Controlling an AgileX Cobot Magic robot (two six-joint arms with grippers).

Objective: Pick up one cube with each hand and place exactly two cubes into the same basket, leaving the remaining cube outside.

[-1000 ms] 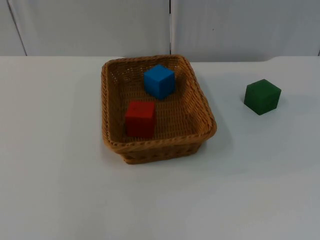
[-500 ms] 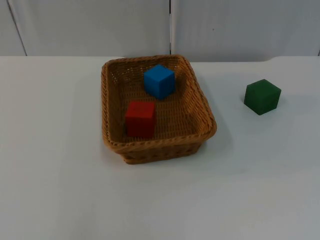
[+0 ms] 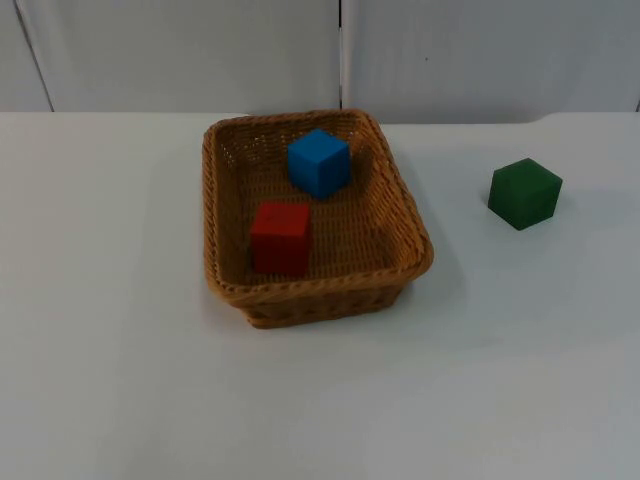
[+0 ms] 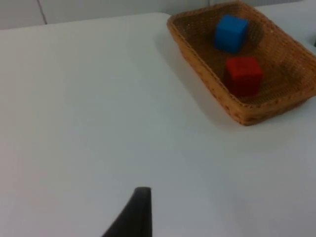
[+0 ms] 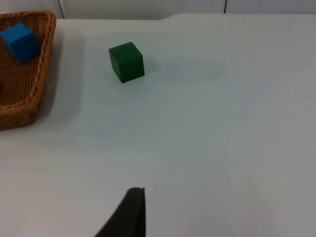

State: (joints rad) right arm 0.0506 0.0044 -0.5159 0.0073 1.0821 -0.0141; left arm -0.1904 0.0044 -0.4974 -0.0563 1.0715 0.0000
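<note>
Two cubes sit in the woven basket (image 3: pixel 225 215); finger spacing cannot be told.

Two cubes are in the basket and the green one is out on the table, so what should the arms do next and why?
Probably nothing but hold both arms back. The blue cube and red cube already sit in the basket, and the green cube stands apart on the table, as asked.

White table top (image 3: pixel 120 380) meets grey partition wall (image 3: pixel 200 55).
</note>
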